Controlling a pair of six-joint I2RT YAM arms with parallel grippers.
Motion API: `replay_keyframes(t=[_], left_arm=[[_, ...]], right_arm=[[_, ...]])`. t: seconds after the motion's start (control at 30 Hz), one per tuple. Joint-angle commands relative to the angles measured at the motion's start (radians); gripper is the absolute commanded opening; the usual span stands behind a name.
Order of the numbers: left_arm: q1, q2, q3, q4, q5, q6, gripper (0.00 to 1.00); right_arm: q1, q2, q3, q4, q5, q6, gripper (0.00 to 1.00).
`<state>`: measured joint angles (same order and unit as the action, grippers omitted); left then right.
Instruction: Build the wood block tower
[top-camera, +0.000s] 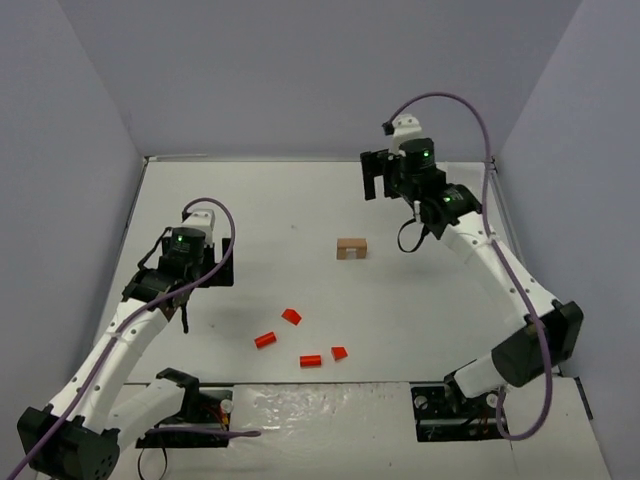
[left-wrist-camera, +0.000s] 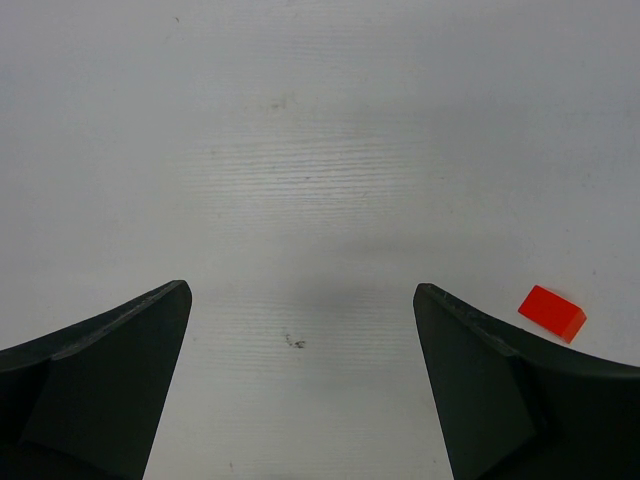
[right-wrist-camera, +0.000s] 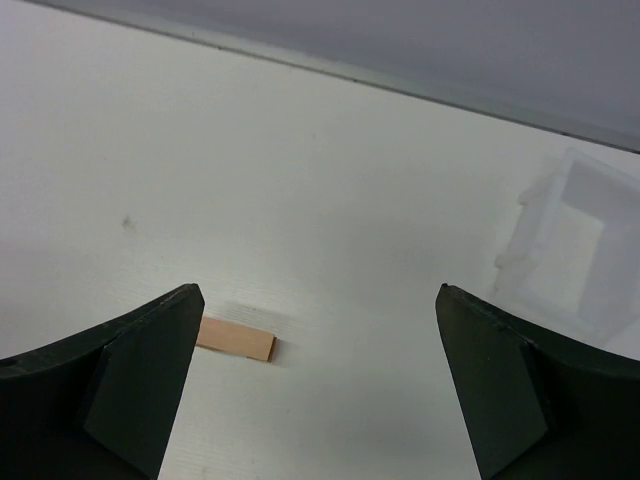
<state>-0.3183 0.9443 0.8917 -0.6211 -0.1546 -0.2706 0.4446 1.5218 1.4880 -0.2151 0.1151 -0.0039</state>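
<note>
Entry, all three views checked.

Task pieces, overhead view: the tan block (top-camera: 351, 248) is lying on the bench (top-camera: 250, 215) by itself, a little right of centre. Four red-orange pieces (top-camera: 311, 361) are lying scattered nearer the arm bases, left of and below the tan block. Each one is sitting apart from the others and well apart from the block. Two look like cylinders and two like wedges. Every piece is resting directly on the bench, none on top of another.

Left end effector (left-wrist-camera: 300, 292): the jaws are standing spread wide and are gripping nothing. It is hanging over the left part of the bench, left of the red-orange group. Its wrist camera is showing bare bench between the fingers. A single red-orange piece (left-wrist-camera: 551, 312) is lying flat outside the right-hand finger, close to its edge in the picture.

Right end effector (right-wrist-camera: 320, 292): the jaws are also standing spread wide and are gripping nothing. It is hanging over the back of the bench, a little right of centre, beyond the tan block. In its wrist camera the tan block is lying flat, its one end hidden behind the left-hand finger. A white tray (right-wrist-camera: 575, 245), looking translucent, is showing at the right edge of that view, well apart from the block.
</note>
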Motion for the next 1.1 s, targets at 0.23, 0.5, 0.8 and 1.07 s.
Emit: replay_keyframes(t=[0.23,0.5,0.8,1.07], left_arm=[[0.001,-0.010,0.007,0.018,0.148,-0.093,0.92],[-0.115,0.054,-0.051,-0.011,0.191,-0.196,0.84],[-0.343,0.262,-0.043,-0.057,0.214,-0.211,0.66],[-0.411,0.310,-0.072,-0.060,0.259,-0.248,0.61]], right_arm=[[-0.017,-0.363,-0.378,0.030,-0.123,0.168,1.00],[-0.010,-0.396,-0.561,0.071,-0.194,0.234,0.97],[-0.016,-0.389,-0.576,0.090,-0.190,0.196,0.97],[-0.021,-0.411,-0.596,0.105,-0.212,0.178,0.98]])
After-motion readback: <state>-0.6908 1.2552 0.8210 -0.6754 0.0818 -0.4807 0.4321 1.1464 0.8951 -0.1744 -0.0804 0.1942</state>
